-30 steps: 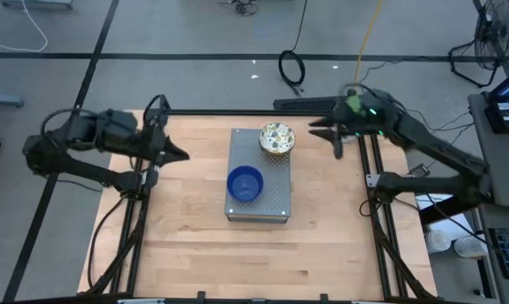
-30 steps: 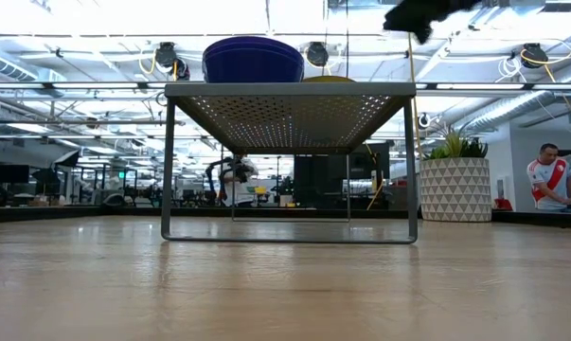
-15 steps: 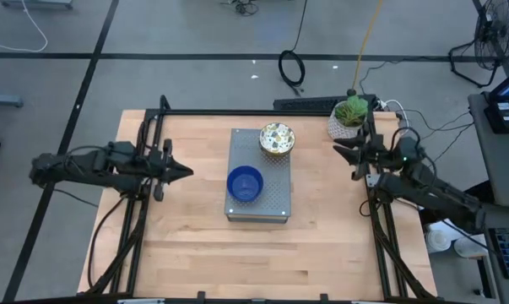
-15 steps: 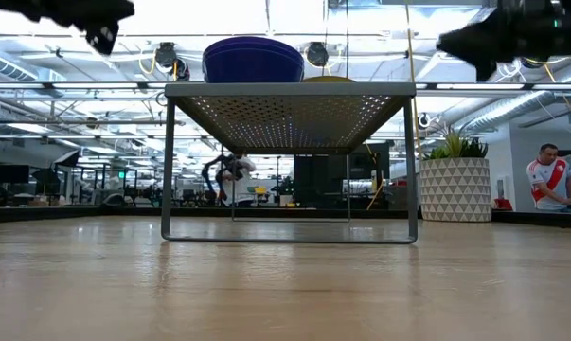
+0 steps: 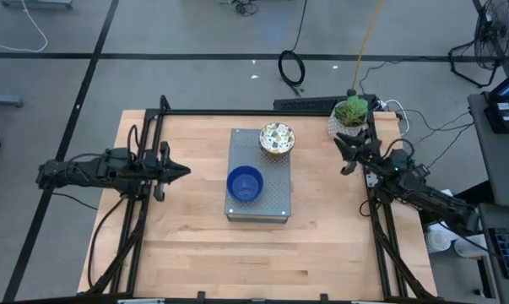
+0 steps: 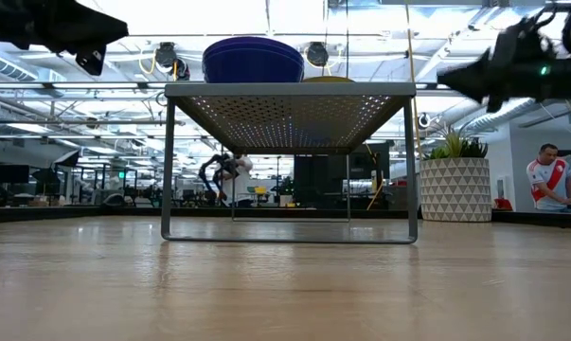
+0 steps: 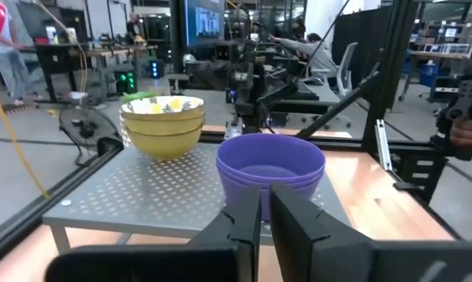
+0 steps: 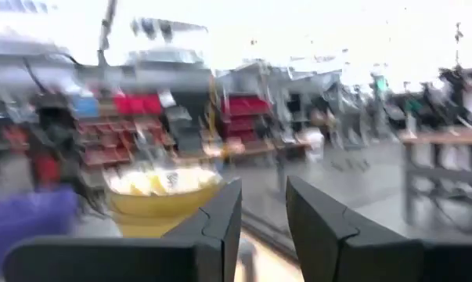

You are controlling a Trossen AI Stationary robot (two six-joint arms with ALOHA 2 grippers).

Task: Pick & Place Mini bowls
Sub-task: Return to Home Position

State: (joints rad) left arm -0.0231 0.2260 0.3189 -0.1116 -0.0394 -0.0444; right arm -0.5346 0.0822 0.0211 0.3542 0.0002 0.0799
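The left gripper [image 5: 184, 171] and the right gripper [image 5: 344, 156] stand off either side of the shelf [image 5: 267, 203], with both stacks on it between them. The blue bowls [image 5: 245, 183], toward the shelf's left edge, lie straight ahead of the left gripper, whose fingers are almost together and empty. The patterned bowls [image 5: 277, 138], at the shelf's back right corner, are nearer the right gripper, which is slightly parted and empty. Round bowls have no long axis, and backing away looks unobstructed.
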